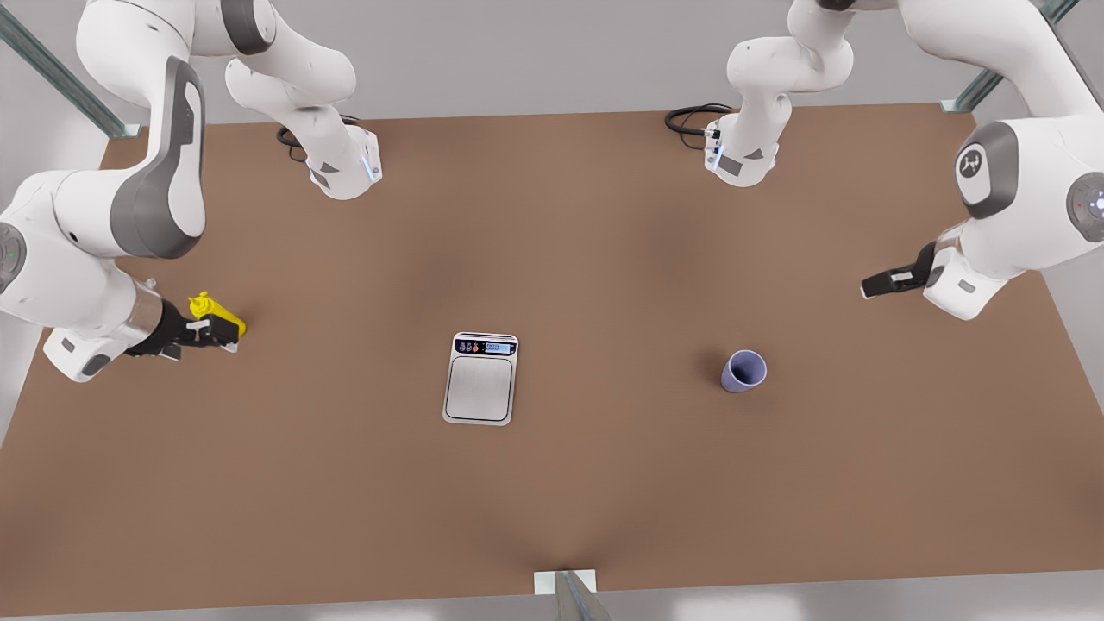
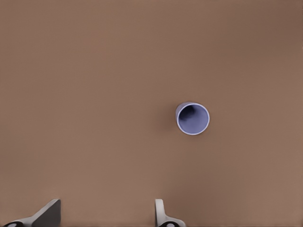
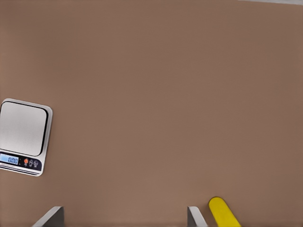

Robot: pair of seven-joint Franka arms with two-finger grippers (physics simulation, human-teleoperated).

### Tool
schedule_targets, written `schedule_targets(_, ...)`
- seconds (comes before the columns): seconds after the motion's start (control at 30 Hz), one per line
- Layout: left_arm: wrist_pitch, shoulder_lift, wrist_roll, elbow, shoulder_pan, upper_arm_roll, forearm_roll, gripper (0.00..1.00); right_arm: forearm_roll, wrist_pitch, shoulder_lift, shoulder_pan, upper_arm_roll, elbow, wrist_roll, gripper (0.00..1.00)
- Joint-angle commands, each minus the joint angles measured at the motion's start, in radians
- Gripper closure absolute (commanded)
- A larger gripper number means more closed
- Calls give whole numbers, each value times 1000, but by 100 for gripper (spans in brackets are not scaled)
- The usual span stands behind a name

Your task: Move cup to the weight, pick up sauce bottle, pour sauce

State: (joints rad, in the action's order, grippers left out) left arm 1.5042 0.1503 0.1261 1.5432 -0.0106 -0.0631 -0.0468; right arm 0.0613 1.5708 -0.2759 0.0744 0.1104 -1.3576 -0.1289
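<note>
The lavender-blue cup [image 1: 743, 371] stands upright on the brown table, toward the front view's right; I look down into it in the left wrist view [image 2: 193, 118]. My left gripper [image 1: 873, 285] hovers open, to the right of and behind the cup and well apart from it, with fingers [image 2: 47, 215] empty. The silver weight [image 1: 481, 378] lies flat near the table's middle and also appears in the right wrist view [image 3: 23, 136]. The yellow sauce bottle [image 1: 217, 314] stands upright at the front view's left. My right gripper [image 1: 211, 335] is open right beside it; the bottle [image 3: 222, 213] sits just outside one finger [image 3: 195, 216].
Both arm bases [image 1: 345, 168] [image 1: 740, 155] stand at the table's back edge with black cables. A small bracket [image 1: 565, 582] sits at the front edge. Bare brown tabletop [image 1: 621, 285] separates the weight from the cup.
</note>
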Motion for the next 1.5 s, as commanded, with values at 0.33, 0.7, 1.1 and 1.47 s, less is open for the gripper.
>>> schedule_targets(0.33,182,126,-20,52,1,-4,-1,0,-5,8,-11,-10,2,0,-2,0)
schedule_targets(0.7,461,233,-140,213,-43,-4,-15,0,-6,14,-26,-15,5,-9,-12,0)
schedule_targets(1.1,657,341,24,252,-183,-7,-81,3,-9,17,-34,-13,6,-8,-12,0)
schedule_targets(1.47,731,330,21,365,-187,-12,-70,30,-9,17,-35,-12,6,-8,-12,0)
